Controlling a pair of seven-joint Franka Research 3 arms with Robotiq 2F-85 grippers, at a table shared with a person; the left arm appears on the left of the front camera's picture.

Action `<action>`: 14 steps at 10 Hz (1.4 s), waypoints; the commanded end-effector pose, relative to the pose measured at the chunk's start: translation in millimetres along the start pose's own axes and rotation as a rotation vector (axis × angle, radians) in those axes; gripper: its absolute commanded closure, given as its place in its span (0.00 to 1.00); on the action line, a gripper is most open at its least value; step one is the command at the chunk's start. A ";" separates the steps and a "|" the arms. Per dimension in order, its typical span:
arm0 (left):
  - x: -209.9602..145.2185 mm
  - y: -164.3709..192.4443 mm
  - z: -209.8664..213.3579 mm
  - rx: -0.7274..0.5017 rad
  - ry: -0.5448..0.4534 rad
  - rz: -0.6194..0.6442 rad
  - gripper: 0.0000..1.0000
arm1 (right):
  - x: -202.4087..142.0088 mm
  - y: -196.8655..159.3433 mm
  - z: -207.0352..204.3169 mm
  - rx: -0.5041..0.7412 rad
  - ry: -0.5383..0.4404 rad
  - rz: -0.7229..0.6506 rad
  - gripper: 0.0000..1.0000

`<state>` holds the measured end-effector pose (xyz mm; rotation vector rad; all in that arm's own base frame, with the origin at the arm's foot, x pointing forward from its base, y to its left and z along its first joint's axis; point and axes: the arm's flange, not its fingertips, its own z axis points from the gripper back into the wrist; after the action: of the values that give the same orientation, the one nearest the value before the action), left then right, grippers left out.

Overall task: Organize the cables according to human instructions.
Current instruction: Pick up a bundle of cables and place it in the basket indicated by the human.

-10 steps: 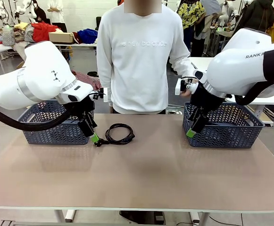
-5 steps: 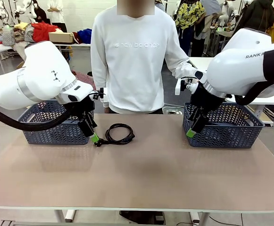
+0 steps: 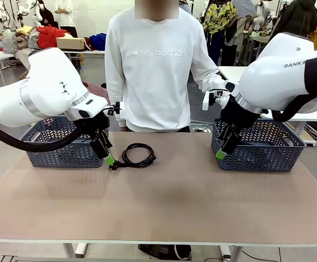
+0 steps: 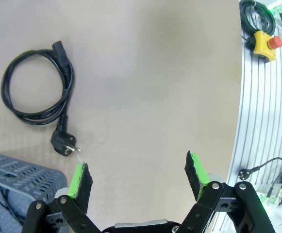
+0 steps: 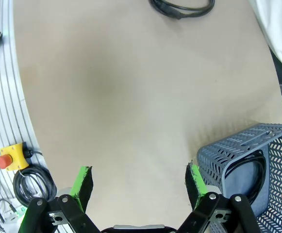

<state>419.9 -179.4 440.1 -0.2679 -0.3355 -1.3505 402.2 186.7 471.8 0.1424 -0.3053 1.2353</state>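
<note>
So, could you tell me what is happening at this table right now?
One coiled black cable lies on the table between two grey baskets, in front of a person standing at the far side. The left gripper hangs beside the cable's plug, jaws open and empty. The right gripper waits open by the other basket.

Matt tabletop [image 3: 174, 191]; perforated plastic baskets [image 3: 267, 150]

bright even indoor light, soft shadows, wide-angle wrist distortion
</note>
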 end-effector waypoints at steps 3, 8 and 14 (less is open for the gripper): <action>-1.0 0.2 0.8 0.004 0.001 0.004 0.00 | 0.0 0.0 0.0 0.000 0.000 0.000 0.00; -1.0 0.2 0.8 0.004 0.001 0.004 0.00 | 68.7 -22.0 -23.9 -0.003 0.005 0.124 0.00; -1.0 0.2 0.8 0.004 0.001 0.004 0.00 | 140.4 -39.2 -91.7 0.008 -0.016 0.276 0.00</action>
<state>419.8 -179.7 440.1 -0.2680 -0.3356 -1.3512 484.5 323.3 431.5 0.1378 -0.3295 1.4680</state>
